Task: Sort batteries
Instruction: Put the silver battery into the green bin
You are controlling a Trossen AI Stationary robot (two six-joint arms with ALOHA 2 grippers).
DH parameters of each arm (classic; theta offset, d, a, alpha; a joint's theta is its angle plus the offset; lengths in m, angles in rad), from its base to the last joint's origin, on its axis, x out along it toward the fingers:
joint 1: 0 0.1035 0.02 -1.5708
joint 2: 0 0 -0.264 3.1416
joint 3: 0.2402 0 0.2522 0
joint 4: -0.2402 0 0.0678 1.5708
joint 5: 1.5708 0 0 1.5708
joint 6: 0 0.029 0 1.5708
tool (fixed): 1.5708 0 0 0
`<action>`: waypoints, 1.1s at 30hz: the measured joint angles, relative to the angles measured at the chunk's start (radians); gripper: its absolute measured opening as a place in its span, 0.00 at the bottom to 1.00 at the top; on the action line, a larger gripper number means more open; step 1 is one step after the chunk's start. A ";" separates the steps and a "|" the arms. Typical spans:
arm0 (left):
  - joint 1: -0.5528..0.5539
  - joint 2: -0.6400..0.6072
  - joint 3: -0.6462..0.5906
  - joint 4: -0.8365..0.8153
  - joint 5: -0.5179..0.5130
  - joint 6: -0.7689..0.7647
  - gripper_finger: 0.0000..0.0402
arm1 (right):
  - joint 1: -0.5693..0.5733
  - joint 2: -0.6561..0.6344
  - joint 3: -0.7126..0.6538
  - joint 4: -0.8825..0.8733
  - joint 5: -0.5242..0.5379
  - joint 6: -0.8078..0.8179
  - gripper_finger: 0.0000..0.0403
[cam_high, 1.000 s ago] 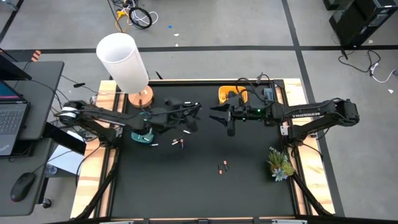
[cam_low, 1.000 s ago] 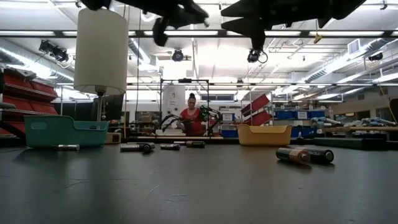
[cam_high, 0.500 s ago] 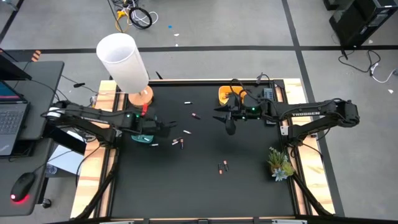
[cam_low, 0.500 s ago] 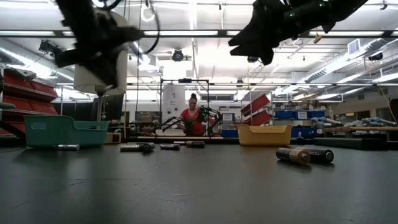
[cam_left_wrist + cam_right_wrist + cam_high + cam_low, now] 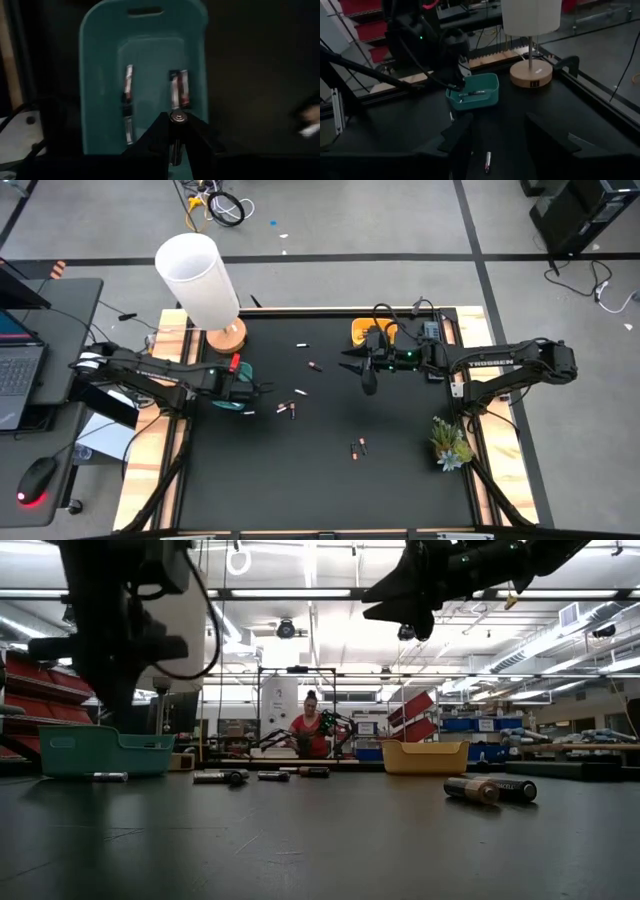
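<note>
Over the teal bin, the left gripper (image 5: 178, 131) pinches one battery end-on, ready to drop it.

Judging from the left wrist view, that battery (image 5: 178, 118) sits between the narrow-set fingers, directly above the teal bin (image 5: 95, 75), so the sound move is to part the fingers only while centred over the bin floor, clear of its walls, letting the smooth metal cylinder fall flat beside the dark, red-ended batteries in the bin (image 5: 180, 87). The bin looks like glossy moulded plastic with rounded corners and a slot handle. Well apart from the bin, the right gripper (image 5: 362, 367) hangs with fingers spread and empty near the yellow bin (image 5: 362, 330); loose batteries on the mat (image 5: 291, 409) lie scattered, a few near the teal bin and others out toward the middle.
</note>
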 joint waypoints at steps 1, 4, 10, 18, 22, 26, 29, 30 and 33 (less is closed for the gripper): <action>0.000 0.000 -0.009 0.000 0.002 -0.005 0.14 | 0.000 0.000 0.000 -0.002 0.000 0.000 0.45; 0.000 0.000 -0.038 0.002 0.010 -0.036 0.14 | 0.000 0.000 0.000 -0.002 0.000 0.004 0.45; 0.000 0.000 -0.070 0.002 0.060 -0.069 0.23 | 0.000 0.000 0.000 -0.002 0.000 0.004 0.45; 0.000 0.000 -0.069 0.027 0.062 -0.067 0.39 | 0.000 0.000 0.000 -0.002 0.000 0.004 0.45; -0.008 0.000 -0.024 0.104 0.014 0.031 0.40 | 0.000 0.000 0.000 -0.015 0.000 0.001 0.45; -0.029 0.008 0.046 0.239 -0.008 0.338 0.40 | 0.000 0.000 0.000 -0.023 0.000 -0.004 0.45; -0.025 0.046 0.082 0.207 0.087 0.481 0.40 | 0.000 0.000 0.000 -0.018 0.000 -0.005 0.45; -0.017 0.067 0.095 0.196 0.133 0.517 0.40 | 0.000 0.003 0.000 -0.009 0.000 -0.005 0.45; 0.000 0.150 0.165 0.141 0.247 0.629 0.40 | 0.000 0.007 0.000 0.005 0.000 -0.005 0.45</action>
